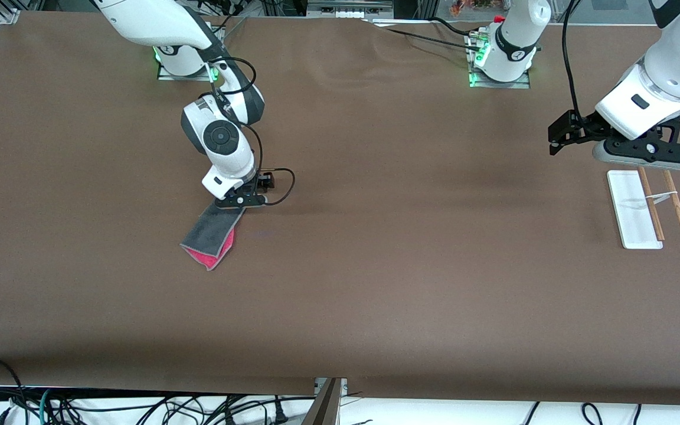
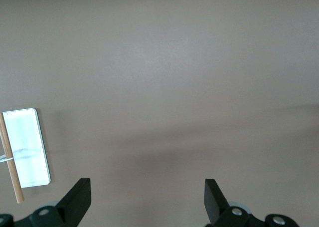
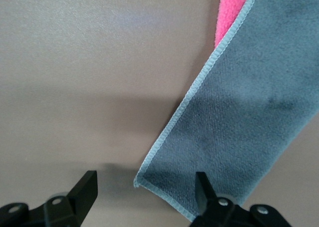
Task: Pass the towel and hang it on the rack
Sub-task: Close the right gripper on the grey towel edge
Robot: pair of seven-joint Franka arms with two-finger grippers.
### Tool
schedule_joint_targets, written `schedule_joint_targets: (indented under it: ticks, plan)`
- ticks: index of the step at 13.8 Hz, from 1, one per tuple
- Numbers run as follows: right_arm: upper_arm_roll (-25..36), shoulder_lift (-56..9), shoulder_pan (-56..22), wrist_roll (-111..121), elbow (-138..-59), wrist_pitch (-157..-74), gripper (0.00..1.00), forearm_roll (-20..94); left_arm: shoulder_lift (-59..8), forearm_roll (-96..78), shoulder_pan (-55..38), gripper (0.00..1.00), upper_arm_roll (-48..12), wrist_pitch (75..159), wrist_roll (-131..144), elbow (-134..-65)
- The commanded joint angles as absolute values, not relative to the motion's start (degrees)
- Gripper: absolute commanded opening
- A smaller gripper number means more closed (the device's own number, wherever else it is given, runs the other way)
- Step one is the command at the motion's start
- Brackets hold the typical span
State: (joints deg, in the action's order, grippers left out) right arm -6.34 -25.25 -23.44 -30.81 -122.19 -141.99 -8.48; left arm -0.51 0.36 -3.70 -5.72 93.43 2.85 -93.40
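The towel (image 1: 213, 236) lies flat on the table toward the right arm's end, dark grey side up, with its pink-red side showing at the edge nearer the front camera. My right gripper (image 1: 239, 202) is low over the towel's edge farthest from that camera. In the right wrist view the gripper (image 3: 146, 187) is open, and the towel's (image 3: 249, 102) light stitched corner lies between the fingers, ungripped. The rack (image 1: 634, 209) stands toward the left arm's end. It has a white base, two brown rods (image 1: 651, 203) and a thin white crosspiece (image 1: 663, 196). My left gripper (image 1: 647, 154) hovers open and empty high above the table.
The left wrist view shows the open left gripper (image 2: 147, 194) over bare brown table, with the rack's white base (image 2: 27, 147) and one rod (image 2: 11, 162) at the frame's edge. Cables hang below the table's front edge (image 1: 340, 386). The arm bases stand along the edge farthest from the camera.
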Motion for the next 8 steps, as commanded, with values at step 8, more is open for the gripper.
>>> schedule_joint_targets:
  ticks: [8]
  plan:
    - [-6.33,-25.93,-23.20,-30.15,-123.84,-145.46,0.59,-9.40,-1.32,1.67,-3.69,1.00,-5.98,92.02,3.34,-91.49]
